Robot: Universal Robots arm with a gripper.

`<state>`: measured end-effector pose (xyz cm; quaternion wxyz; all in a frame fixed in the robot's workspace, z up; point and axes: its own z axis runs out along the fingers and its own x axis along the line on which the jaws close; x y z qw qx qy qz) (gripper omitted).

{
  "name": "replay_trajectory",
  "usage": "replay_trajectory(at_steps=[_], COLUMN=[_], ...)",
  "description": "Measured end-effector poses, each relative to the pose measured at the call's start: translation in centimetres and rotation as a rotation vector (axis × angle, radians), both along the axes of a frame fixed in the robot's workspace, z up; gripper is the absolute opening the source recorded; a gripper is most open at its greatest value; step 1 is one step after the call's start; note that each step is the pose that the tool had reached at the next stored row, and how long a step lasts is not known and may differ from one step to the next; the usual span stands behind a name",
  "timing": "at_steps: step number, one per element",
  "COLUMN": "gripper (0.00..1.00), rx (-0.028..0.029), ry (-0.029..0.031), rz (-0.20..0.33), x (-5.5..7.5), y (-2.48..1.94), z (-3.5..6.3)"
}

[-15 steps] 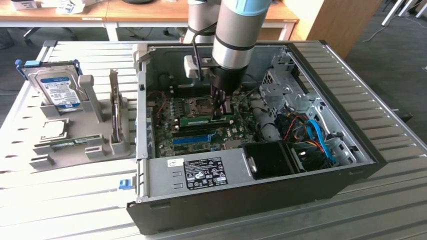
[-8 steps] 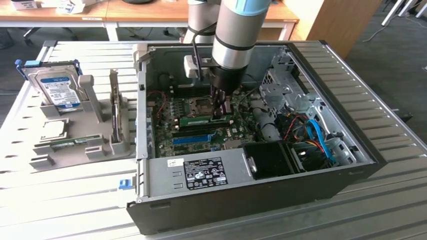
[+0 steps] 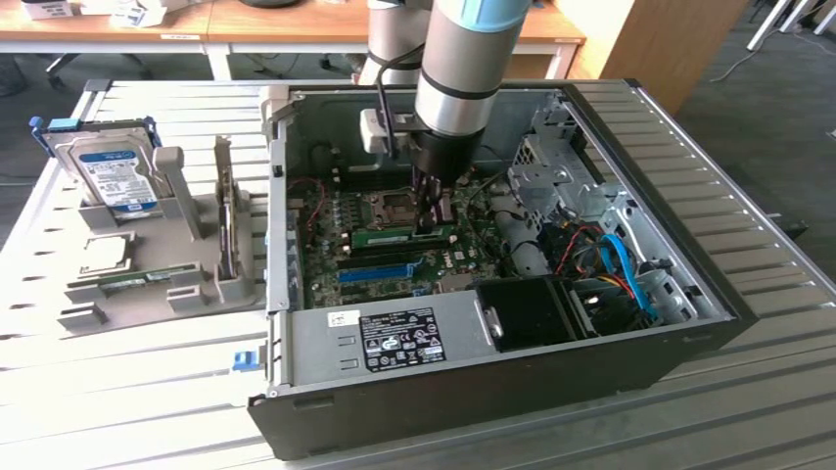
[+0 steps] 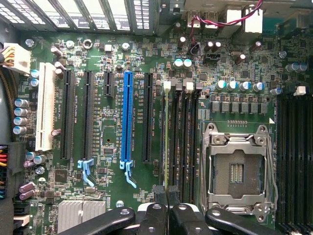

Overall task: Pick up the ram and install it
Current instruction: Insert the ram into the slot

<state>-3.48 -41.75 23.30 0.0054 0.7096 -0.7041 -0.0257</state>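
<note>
Fingers (image 4: 159, 195) of the gripper (image 3: 434, 221) are held shut over the ram (image 3: 394, 236), twelve o'clock from the blue slot (image 3: 376, 274) in the exterior view, maybe for pushing.

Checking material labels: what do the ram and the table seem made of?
The ram: a thin green matt board, likely circuit-board laminate. The table: pale ribbed slats with a dull sheen, probably aluminium, though painted steel would look alike.
</note>
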Motion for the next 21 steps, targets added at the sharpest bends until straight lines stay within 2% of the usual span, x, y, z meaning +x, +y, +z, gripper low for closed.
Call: replay_trajectory(at_steps=[21], gripper=[0.12], rx=[0.0001], ry=[0.0], rz=[-0.004], x=[0.0], y=[0.0], z=[-0.09])
